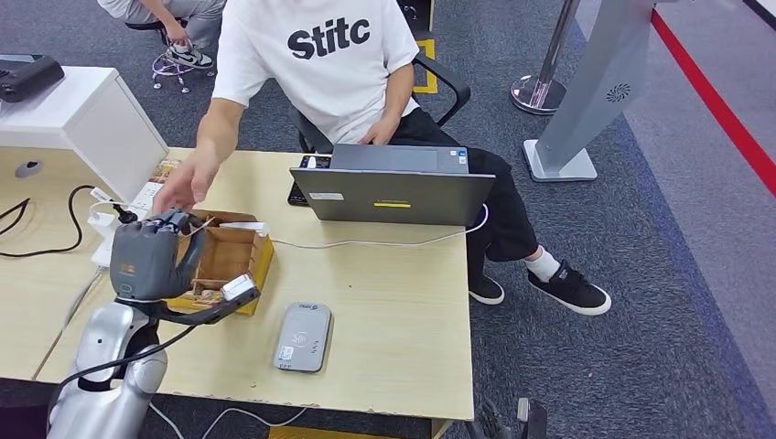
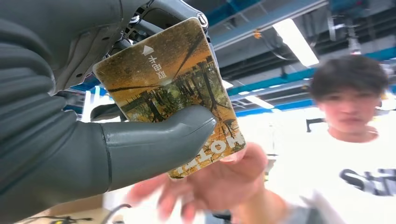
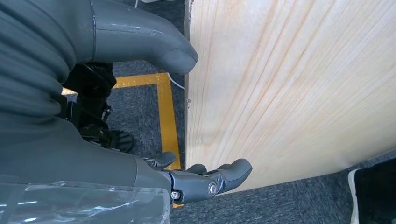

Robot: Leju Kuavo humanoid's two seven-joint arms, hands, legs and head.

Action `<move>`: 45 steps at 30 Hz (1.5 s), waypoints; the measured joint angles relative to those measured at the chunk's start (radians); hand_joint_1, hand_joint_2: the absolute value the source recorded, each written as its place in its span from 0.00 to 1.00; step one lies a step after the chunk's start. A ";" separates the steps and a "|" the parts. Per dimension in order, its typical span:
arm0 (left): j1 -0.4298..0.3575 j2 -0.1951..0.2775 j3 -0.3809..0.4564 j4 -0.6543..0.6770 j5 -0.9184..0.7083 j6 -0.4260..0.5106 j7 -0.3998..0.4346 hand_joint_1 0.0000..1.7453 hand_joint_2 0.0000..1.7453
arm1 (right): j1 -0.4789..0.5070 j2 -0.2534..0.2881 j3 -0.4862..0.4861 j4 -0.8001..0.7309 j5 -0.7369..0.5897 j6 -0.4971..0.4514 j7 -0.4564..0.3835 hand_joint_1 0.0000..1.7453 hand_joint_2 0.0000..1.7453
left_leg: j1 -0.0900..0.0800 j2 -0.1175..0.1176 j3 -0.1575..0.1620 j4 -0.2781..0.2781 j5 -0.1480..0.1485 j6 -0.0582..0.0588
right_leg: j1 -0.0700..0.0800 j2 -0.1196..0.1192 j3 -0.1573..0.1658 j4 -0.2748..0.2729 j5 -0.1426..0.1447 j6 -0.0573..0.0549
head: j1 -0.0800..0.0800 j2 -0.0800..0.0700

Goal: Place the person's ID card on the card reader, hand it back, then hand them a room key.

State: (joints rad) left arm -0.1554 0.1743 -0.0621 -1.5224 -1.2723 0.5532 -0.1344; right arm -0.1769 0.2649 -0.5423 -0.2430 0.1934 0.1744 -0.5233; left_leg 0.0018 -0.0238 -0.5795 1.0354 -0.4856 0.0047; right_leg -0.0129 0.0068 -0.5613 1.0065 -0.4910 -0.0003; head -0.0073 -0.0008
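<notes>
My left hand (image 1: 151,254) is raised over the left part of the table and pinches a room key card (image 2: 173,84) between thumb (image 2: 159,140) and fingers. The card is golden-brown with a picture of trees and white lettering. A person in a white T-shirt (image 1: 325,55) sits across the table and reaches an open hand (image 1: 183,187) toward my left hand. In the left wrist view that hand (image 2: 219,182) is blurred and lies right at the card's free end. The grey card reader (image 1: 304,337) lies flat near the table's front edge. My right hand (image 3: 187,179) hangs beside the table edge, holding nothing.
A wooden box (image 1: 233,261) with compartments stands just right of my left hand. A grey laptop (image 1: 393,187) is at the far edge with a white cable (image 1: 366,243) across the table (image 1: 393,311). A white cabinet (image 1: 82,119) stands at the left.
</notes>
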 joint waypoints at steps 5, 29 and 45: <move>0.006 0.015 0.080 0.000 0.018 0.001 -0.037 1.00 1.00 | 0.000 0.000 0.003 0.000 0.000 -0.002 0.006 0.00 1.00 | 0.000 0.000 0.000 0.000 0.000 0.000 | 0.000 0.000 0.000 0.000 0.000 0.000 | 0.000 0.000; 0.086 -0.032 0.048 -0.029 -0.069 -0.044 -0.071 0.00 1.00 | -0.001 0.002 0.020 0.000 -0.004 0.003 0.006 0.00 1.00 | -0.001 0.000 0.000 0.000 0.000 0.000 | 0.000 0.000 -0.001 -0.001 0.001 0.000 | 0.000 0.000; 0.136 -0.089 -0.255 0.036 -0.161 -0.232 -0.001 0.00 1.00 | -0.001 0.001 0.020 0.000 -0.027 0.013 -0.005 0.00 1.00 | 0.000 0.000 -0.001 0.001 0.000 0.001 | 0.000 0.000 -0.001 -0.001 0.001 0.001 | 0.000 0.000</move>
State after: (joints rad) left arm -0.0198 0.0856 -0.3175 -1.4863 -1.4332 0.3207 -0.1356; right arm -0.1775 0.2660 -0.5222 -0.2430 0.1662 0.1872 -0.5286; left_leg 0.0013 -0.0235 -0.5803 1.0362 -0.4853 0.0054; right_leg -0.0132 0.0069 -0.5623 1.0056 -0.4900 0.0003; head -0.0074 -0.0008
